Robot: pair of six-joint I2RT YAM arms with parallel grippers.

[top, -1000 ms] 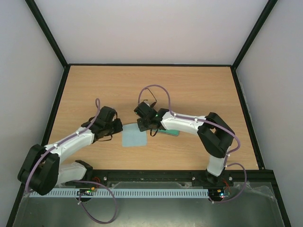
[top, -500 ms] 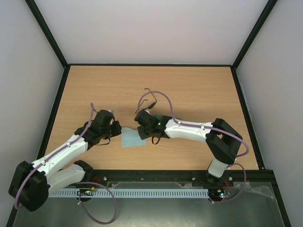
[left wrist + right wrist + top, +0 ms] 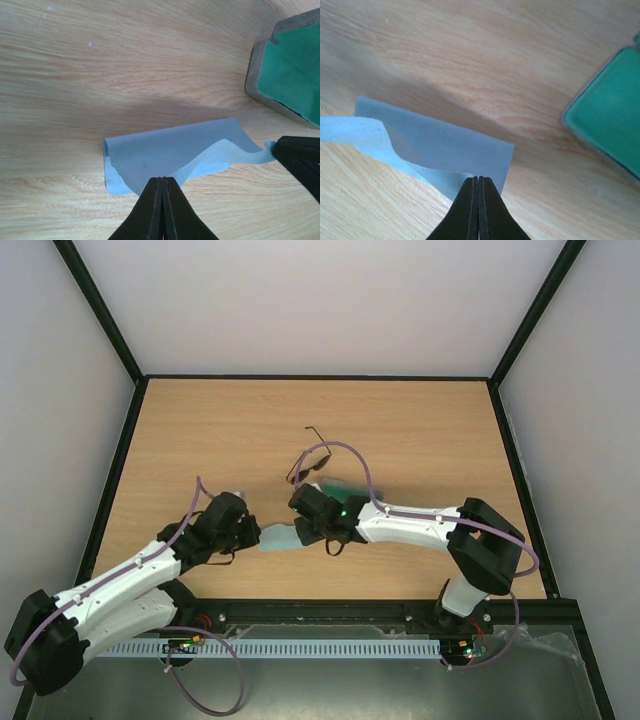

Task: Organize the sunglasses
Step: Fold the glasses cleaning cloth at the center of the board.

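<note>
The sunglasses [image 3: 312, 464] lie on the table beyond both grippers, with one thin temple arm pointing away; no gripper holds them. My left gripper [image 3: 252, 536] is shut on one near corner of the light blue cloth [image 3: 278, 537]. My right gripper [image 3: 300, 532] is shut on the other. In the left wrist view the jaws [image 3: 162, 179] pinch the cloth [image 3: 165, 155], which is lifted and curled. In the right wrist view the shut jaws [image 3: 478, 178] pinch the cloth [image 3: 435, 145] too. The sunglasses are out of both wrist views.
The grey case with green lining [image 3: 345, 488] lies open just behind my right wrist, partly hidden by it. It also shows in the left wrist view [image 3: 292, 75] and in the right wrist view [image 3: 610, 112]. The black frame rail [image 3: 330, 605] runs along the near table edge.
Both grippers have moved toward the near edge with the cloth pinched between them. The cloth has lifted and curled. The sunglasses, partly hidden by my right arm before, now show more.
</note>
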